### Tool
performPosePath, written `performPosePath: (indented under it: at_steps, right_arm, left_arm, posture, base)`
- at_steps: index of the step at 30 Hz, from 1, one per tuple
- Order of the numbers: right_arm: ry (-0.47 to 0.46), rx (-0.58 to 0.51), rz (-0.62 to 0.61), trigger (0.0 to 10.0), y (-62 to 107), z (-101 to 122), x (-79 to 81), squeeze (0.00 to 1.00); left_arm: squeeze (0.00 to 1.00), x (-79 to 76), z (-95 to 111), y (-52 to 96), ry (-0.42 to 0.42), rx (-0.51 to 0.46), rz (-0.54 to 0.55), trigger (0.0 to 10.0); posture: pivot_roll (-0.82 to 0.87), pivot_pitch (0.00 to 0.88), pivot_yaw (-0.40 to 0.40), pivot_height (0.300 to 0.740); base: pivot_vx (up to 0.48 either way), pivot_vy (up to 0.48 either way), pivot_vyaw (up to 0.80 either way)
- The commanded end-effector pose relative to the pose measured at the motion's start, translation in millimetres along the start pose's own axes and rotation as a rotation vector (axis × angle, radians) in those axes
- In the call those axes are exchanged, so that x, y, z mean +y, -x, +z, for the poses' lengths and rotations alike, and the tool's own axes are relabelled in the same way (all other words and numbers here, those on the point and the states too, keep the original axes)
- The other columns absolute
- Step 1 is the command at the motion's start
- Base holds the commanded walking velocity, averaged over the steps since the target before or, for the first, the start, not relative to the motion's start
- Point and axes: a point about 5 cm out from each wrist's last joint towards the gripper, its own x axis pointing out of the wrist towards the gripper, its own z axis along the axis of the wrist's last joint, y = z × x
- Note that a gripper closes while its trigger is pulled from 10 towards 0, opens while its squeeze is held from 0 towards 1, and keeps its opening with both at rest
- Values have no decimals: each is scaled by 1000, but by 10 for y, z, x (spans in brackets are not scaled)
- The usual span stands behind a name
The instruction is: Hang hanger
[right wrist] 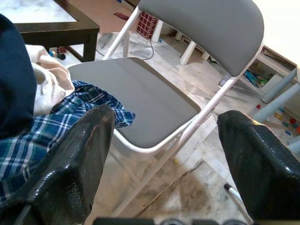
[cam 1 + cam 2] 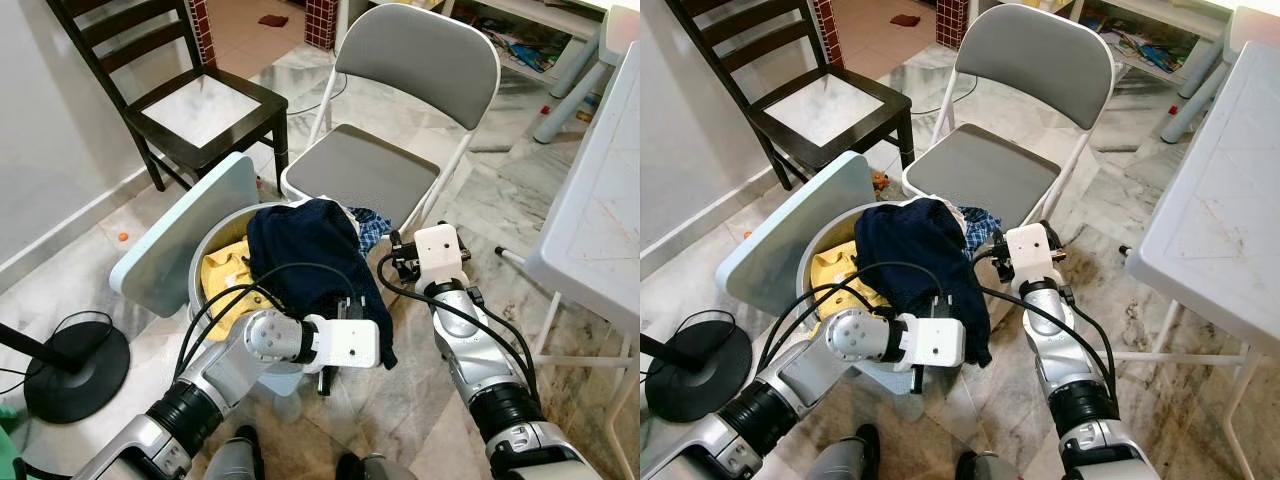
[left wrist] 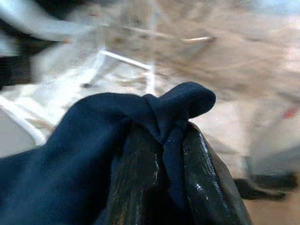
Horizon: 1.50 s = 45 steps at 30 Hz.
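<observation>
A grey folding chair (image 2: pixel 400 150) stands behind a laundry basket (image 2: pixel 215 255) of clothes, beside a dark wooden chair (image 2: pixel 190 100). A white table (image 2: pixel 600 230) stands right; perhaps a fan base (image 2: pixel 75 370) lies left.

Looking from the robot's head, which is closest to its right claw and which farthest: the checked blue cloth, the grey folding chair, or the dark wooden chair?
From the right gripper, in the left eye view:
1. Checked blue cloth, right beside the fingers, at the laundry basket's edge.
2. Grey folding chair, just beyond, straight ahead.
3. Dark wooden chair, farthest, off to the robot's left by the wall.
</observation>
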Motion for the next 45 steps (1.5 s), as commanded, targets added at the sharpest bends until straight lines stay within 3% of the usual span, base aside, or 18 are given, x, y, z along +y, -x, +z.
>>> performPosePath:
  at_steps: [1, 3, 7, 15, 17, 18, 20, 21, 22, 23, 26, 27, 28, 30, 32, 35, 39, 45]
  right_arm:
    - [2, -11, 19, 10000, 30, -4, 18, 0]
    - [1, -11, 21, 10000, 30, -4, 20, 0]
    - [-3, -11, 33, 10000, 30, -6, 32, 0]
    - [-13, -11, 57, 10000, 16, 10, 89, 0]
    - [-17, -10, 67, 10000, 22, 7, 118, 0]
    - [-19, -9, 70, 10000, 24, 6, 133, 0]
    - [-19, -9, 71, 10000, 23, 8, 139, 0]
    - [-20, -9, 72, 10000, 21, 10, 142, 0]
    - [-20, -9, 72, 10000, 21, 10, 142, 0]
    - [-23, -10, 71, 10000, 20, 11, 143, 0]
    - [-25, -10, 66, 10000, 25, 8, 133, 0]
    - [-25, -10, 66, 10000, 25, 8, 133, 0]
    - [-25, -9, 63, 10000, 34, 0, 128, 0]
    - [-26, -9, 61, 10000, 36, -2, 127, 0]
    - [-26, -7, 59, 10000, 46, -13, 132, 0]
    - [-30, -5, 60, 10000, 55, -19, 158, 0]
    - [-32, -5, 60, 10000, 53, -16, 167, 0]
    - [-22, 6, 60, 10000, 68, -52, 151, 0]
  left_arm:
    - [0, 151, 67, 89, -29, -55, 152, 10000]
    - [0, 190, 73, 116, -22, -68, 191, 10000]
    - [0, 412, 134, 455, -64, -135, 491, 10000]
    - [0, 488, 29, 790, 11, -105, 700, 10000]
    - [0, 459, -34, 854, 104, -98, 717, 10000]
    - [0, 439, -128, 884, 248, -77, 743, 10000]
    - [0, 428, -159, 896, 296, -67, 754, 10000]
    - [1000, 424, -216, 894, 393, -74, 796, 10000]
    - [1000, 424, -216, 894, 393, -74, 796, 10000]
    - [1000, 384, -210, 811, 511, -104, 792, 10000]
    - [1000, 296, -147, 631, 648, -114, 730, 10000]
    - [1000, 296, -147, 631, 648, -114, 730, 10000]
    - [1000, 297, -113, 553, 734, -131, 728, 10000]
    - [1000, 306, -96, 532, 768, -148, 731, 10000]
    - [1000, 344, -42, 486, 881, -204, 736, 10000]
    - [1000, 306, 23, 334, 1009, -205, 638, 10000]
    - [1000, 217, 24, 252, 933, -124, 552, 10000]
    - [1000, 276, -113, 486, 743, -63, 723, 10000]
  posture:
    - [153, 204, -87, 740]
    - [153, 204, -87, 740]
    - [173, 209, -96, 740]
    - [197, 220, -103, 740]
    - [201, 222, -102, 740]
    - [206, 222, -101, 740]
    - [207, 222, -99, 740]
    - [204, 222, -98, 740]
    - [204, 222, -98, 740]
    - [201, 222, -95, 740]
    - [194, 224, -89, 740]
    - [194, 224, -89, 740]
    - [194, 224, -87, 740]
    - [193, 226, -84, 740]
    - [193, 226, -84, 740]
    - [195, 226, -76, 740]
    - [191, 223, -72, 740]
    - [190, 220, -72, 740]
  base:
    - [0, 0, 0]
    - [0, 0, 0]
    - [0, 0, 0]
    - [0, 0, 0]
    - [0, 0, 0]
    - [0, 0, 0]
    - [0, 0, 0]
    - [0, 0, 0]
    - [0, 0, 0]
    - [0, 0, 0]
    - [0, 0, 0]
    - [0, 0, 0]
    - [0, 0, 0]
    - [0, 0, 0]
    - [0, 0, 0]
    - [0, 0, 0]
    - [0, 0, 0]
    - [0, 0, 0]
